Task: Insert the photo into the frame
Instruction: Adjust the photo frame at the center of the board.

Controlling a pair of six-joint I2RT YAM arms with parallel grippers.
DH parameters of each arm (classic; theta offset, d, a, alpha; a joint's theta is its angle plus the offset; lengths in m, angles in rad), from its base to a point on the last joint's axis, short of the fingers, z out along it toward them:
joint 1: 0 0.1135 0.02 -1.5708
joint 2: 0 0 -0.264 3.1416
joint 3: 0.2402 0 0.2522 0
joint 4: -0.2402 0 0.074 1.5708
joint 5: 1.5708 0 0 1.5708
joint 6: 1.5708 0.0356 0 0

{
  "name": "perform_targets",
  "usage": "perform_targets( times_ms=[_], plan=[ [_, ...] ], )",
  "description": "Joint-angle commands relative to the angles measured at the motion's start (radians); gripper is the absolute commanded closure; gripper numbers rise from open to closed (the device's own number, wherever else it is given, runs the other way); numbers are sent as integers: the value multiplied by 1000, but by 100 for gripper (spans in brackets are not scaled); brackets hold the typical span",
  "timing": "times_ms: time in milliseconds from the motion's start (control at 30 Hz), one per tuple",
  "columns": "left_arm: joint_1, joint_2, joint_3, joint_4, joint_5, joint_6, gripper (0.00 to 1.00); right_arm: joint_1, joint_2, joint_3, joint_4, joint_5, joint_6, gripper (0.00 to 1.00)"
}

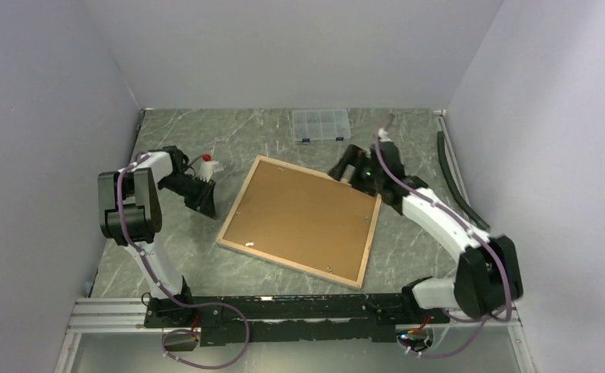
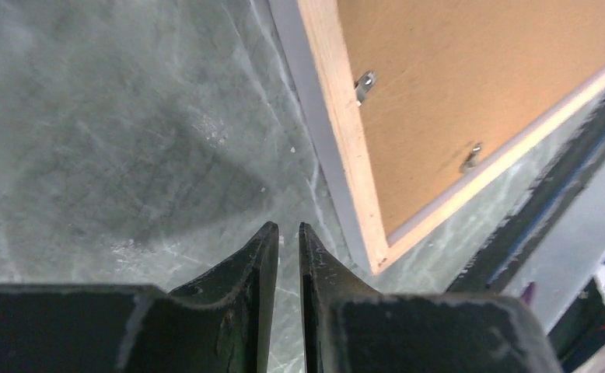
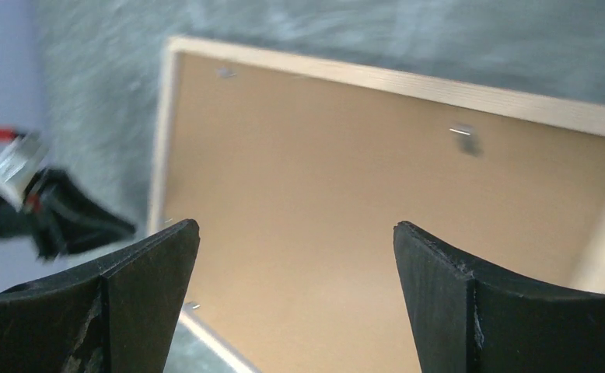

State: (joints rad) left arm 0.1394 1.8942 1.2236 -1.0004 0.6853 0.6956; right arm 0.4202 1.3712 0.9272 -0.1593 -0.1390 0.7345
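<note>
While frame (image 1: 299, 221) lies face-down, compartment box (image 1: 321, 125) sits beyond.

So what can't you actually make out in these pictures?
- The photo: not visible in any view; the brown backing board covers the inside of the frame.
- Frame's front: hidden, it lies face down.
- Contents of the clear box: too small, top view.
- Left gripper: a narrow slit shows between its fingers; nothing in it.
- Right wrist view: blurred around the open right gripper.
</note>
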Motion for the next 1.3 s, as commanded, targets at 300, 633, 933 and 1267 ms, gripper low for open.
perform_targets(
  times_ms=[300, 633, 933, 1267],
  plan=[
    [-192, -130, -192, 163, -262, 32, 80, -245, -78, -245, -146, 230, -8, 0],
    [-288, -228, -292, 123, -268, 166, 85, -129, 267, 2, -36, 52, -28, 0],
    [-304, -390, -354, -72, -250, 364, 86, 123, 608, 388, -99, -12, -28, 0],
    [-304, -403, -322, -108, -230, 332, 86, 178, 865, 947, -362, 13, -175, 0]
  ],
)
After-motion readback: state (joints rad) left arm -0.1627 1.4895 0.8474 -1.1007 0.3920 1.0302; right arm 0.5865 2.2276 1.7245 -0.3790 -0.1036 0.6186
